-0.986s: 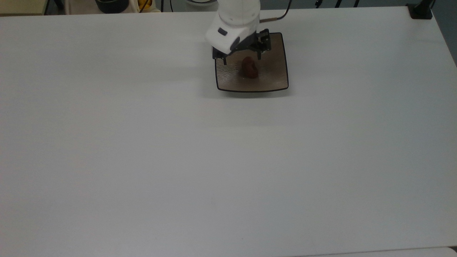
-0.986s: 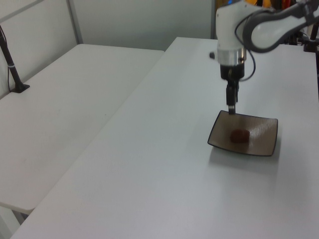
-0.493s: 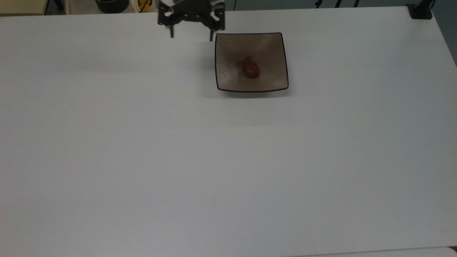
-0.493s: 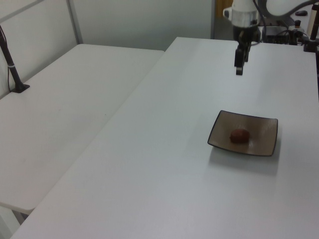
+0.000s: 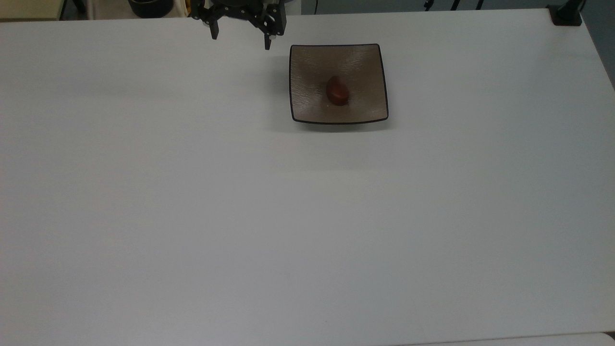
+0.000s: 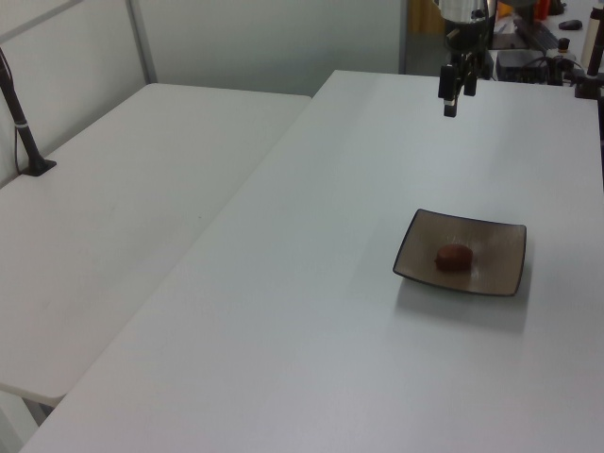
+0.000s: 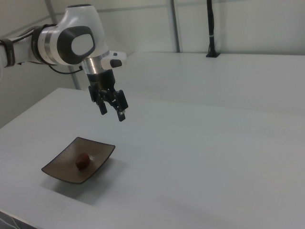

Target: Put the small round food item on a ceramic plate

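The end effector (image 7: 112, 113), fingers spread and empty, hangs above the table (image 5: 307, 216), apart from the small round food item (image 5: 337, 91) resting on the ceramic plate (image 5: 307, 108).

Small reddish-brown food item (image 5: 337, 91) lies centred on square brown plate (image 5: 307, 103).

top view: looking straight down from high | left and right views: facing each other low across the white rectangular table (image 5: 192, 192) | sharing the square brownish-tan glazed plate (image 6: 491, 241) at 12 o'clock

White Panda arm (image 7: 71, 43) reaching in from the right view's upper left, wrist angled down, black gripper (image 7: 111, 112) raised, fingers spread, holding nothing.
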Tool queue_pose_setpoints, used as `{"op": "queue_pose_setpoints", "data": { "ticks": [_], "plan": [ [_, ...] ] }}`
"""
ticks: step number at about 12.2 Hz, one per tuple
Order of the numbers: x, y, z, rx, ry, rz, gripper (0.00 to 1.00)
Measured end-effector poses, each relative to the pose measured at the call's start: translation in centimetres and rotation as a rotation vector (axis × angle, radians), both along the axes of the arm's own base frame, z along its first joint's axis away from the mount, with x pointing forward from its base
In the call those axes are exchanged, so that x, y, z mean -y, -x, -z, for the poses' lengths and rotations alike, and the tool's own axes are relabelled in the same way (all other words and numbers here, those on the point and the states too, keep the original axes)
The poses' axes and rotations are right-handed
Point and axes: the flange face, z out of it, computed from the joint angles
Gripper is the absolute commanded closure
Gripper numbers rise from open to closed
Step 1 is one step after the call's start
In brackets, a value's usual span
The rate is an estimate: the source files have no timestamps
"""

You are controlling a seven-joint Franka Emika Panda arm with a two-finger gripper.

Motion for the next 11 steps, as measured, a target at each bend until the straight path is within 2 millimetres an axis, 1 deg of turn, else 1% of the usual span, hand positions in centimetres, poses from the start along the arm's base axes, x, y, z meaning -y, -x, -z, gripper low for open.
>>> {"op": "queue_pose_setpoints", "data": {
  "ticks": [2, 5, 6, 11],
  "plan": [
    [0.0, -0.1, 0.2, -0.01, -0.034, -0.028, 0.0],
    [1.6, -0.3, 0.6, -0.017, -0.079, -0.028, 0.0],
    [1.9, -0.4, 0.6, -0.018, -0.082, -0.029, 0.0],
    [1.8, -0.4, 0.6, -0.018, -0.083, -0.032, 0.0]
  ]
}}
